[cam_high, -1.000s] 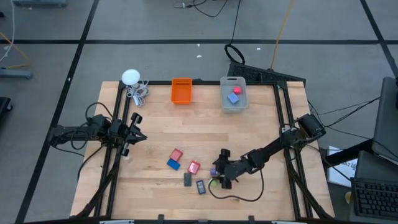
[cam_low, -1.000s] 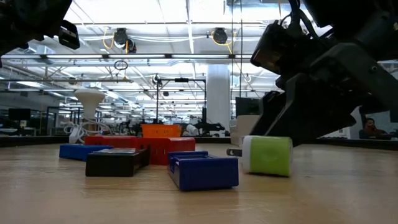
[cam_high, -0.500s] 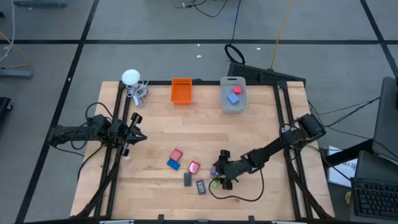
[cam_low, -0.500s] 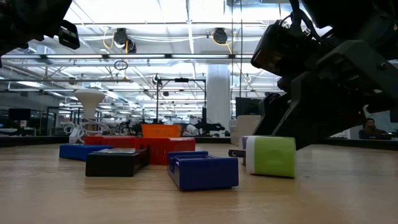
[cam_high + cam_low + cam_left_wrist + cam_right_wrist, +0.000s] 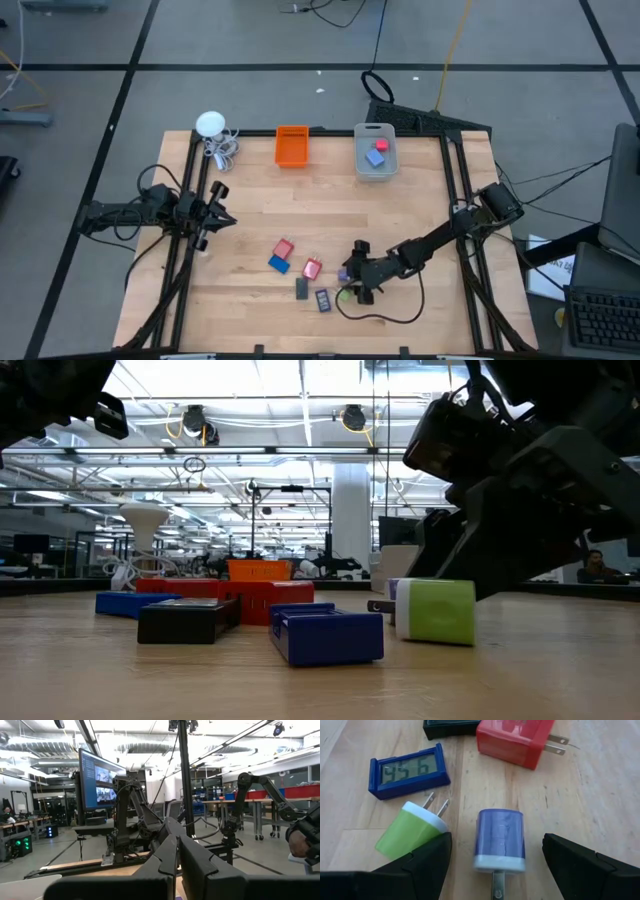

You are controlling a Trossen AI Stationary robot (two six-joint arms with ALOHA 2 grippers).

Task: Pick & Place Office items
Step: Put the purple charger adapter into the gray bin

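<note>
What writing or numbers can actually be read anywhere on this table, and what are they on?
"95 6" reads on the grey display of the small blue clock, seen from the right wrist view.
The monitor behind the right arm shows content too small to read.
Nothing else carries readable text.

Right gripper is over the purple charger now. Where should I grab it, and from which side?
Take the purple charger across its two long flat sides, coming straight down. It lies flat between the open right gripper's fingers, prongs pointing back toward the wrist, so the body is the part to pinch. The green charger lies close beside one finger; that finger might nudge it.
</note>
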